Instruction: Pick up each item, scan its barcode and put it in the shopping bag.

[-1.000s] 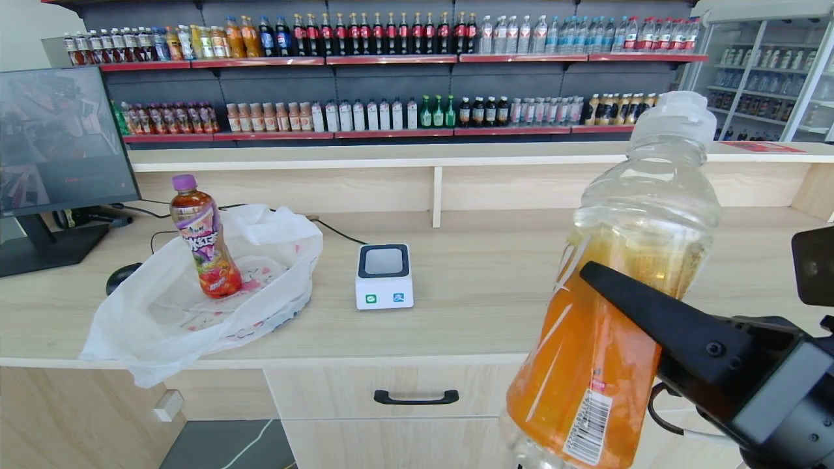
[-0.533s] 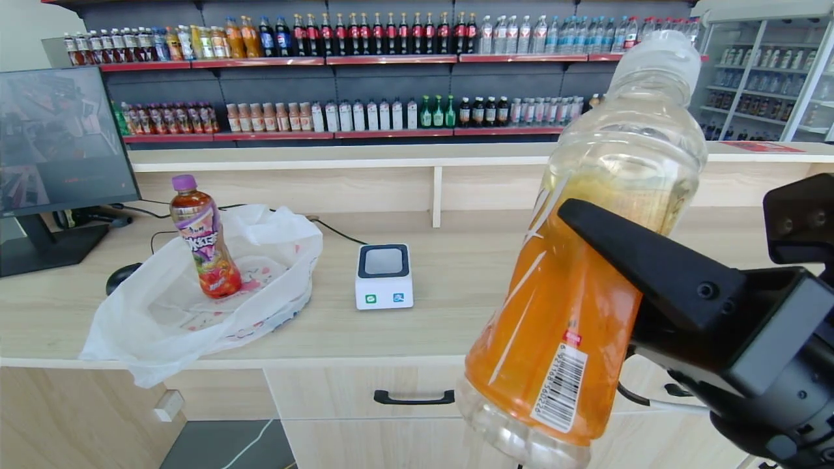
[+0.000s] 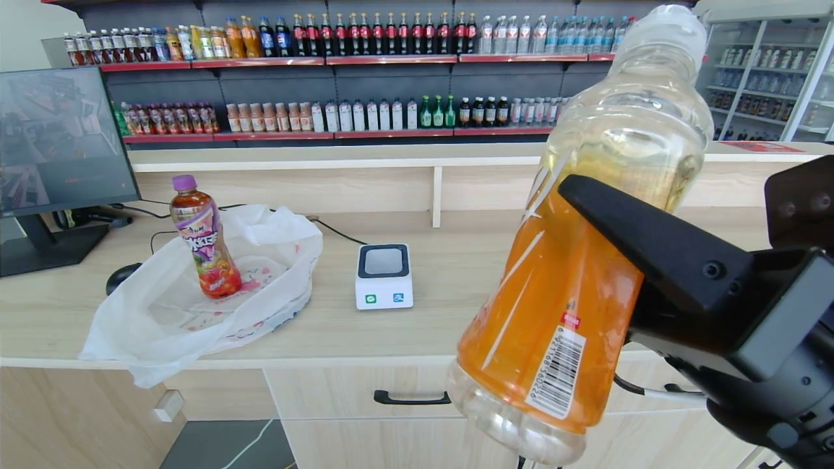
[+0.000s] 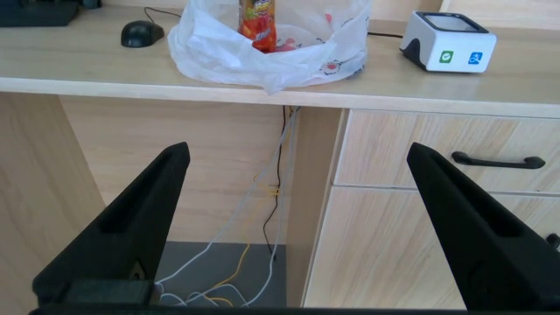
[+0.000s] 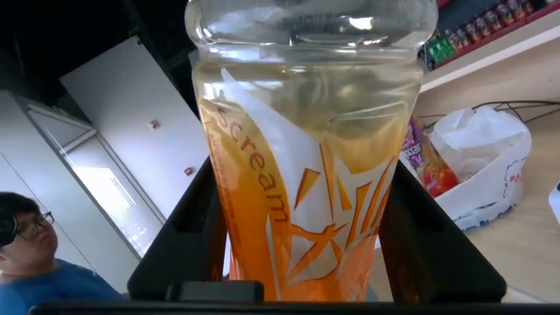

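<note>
My right gripper point(image 3: 609, 218) is shut on a clear bottle of orange drink point(image 3: 573, 280), held tilted high in front of the counter, to the right of the scanner. Its barcode label point(image 3: 557, 371) sits near the bottle's base and faces the head view. The wrist view has the black fingers point(image 5: 197, 219) on both sides of that bottle point(image 5: 306, 175). The white scanner point(image 3: 384, 275) sits mid-counter. To its left lies the white shopping bag point(image 3: 195, 312), where a purple-capped bottle point(image 3: 205, 238) stands. My left gripper point(image 4: 297, 201) hangs open and empty below the counter's front edge.
A monitor point(image 3: 58, 143) and a black mouse point(image 3: 120, 277) stand at the counter's left end. Cables run behind the bag. A drawer with a black handle point(image 3: 410, 397) is under the counter. Shelves of bottles point(image 3: 391, 65) line the back wall beyond a raised ledge.
My right gripper has raised the orange drink bottle and carried it a little to the left, so its barcode label now shows more fully. Bag, purple-capped bottle and scanner have not moved.
</note>
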`<state>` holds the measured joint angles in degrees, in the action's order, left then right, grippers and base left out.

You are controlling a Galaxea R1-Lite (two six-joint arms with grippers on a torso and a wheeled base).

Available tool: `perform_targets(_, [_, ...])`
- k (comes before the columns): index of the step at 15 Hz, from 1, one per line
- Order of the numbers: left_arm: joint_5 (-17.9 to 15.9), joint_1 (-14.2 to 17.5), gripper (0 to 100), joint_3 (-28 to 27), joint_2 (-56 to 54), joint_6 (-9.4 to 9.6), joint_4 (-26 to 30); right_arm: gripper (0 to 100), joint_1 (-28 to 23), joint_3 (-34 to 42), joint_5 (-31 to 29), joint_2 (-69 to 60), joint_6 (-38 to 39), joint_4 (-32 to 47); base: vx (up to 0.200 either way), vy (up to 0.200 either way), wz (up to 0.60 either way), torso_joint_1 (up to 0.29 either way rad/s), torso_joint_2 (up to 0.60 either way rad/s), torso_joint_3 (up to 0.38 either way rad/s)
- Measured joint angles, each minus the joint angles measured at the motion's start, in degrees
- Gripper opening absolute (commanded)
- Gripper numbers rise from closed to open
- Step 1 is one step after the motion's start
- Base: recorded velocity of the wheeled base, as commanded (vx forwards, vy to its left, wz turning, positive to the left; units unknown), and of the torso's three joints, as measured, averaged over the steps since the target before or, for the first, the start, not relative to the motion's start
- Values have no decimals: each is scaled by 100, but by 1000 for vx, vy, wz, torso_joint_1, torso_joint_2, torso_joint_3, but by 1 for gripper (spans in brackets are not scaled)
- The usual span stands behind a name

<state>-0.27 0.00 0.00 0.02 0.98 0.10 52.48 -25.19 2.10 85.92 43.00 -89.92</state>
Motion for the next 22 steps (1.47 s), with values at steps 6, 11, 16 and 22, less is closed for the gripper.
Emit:
perform_targets(6, [0, 0, 100, 0, 0, 0, 0, 0, -4, 41, 0, -4, -9, 0, 0, 0, 0, 0, 0, 0])
perform_targets(11, [2, 0, 100, 0, 0, 0, 0, 0, -2, 35, 0, 13, -126, -2, 0, 0, 0, 0, 0, 0])
perform_targets(16, [0, 0, 100, 0, 0, 0, 0, 0, -11, 57, 68, 57, -304, -2, 0, 0, 0, 0, 0, 0])
perform_targets(22, [2, 0, 100, 0, 0, 15, 0, 0, -651, 176, 55, 368, -2108, -7, 0, 0, 0, 0, 0, 0])
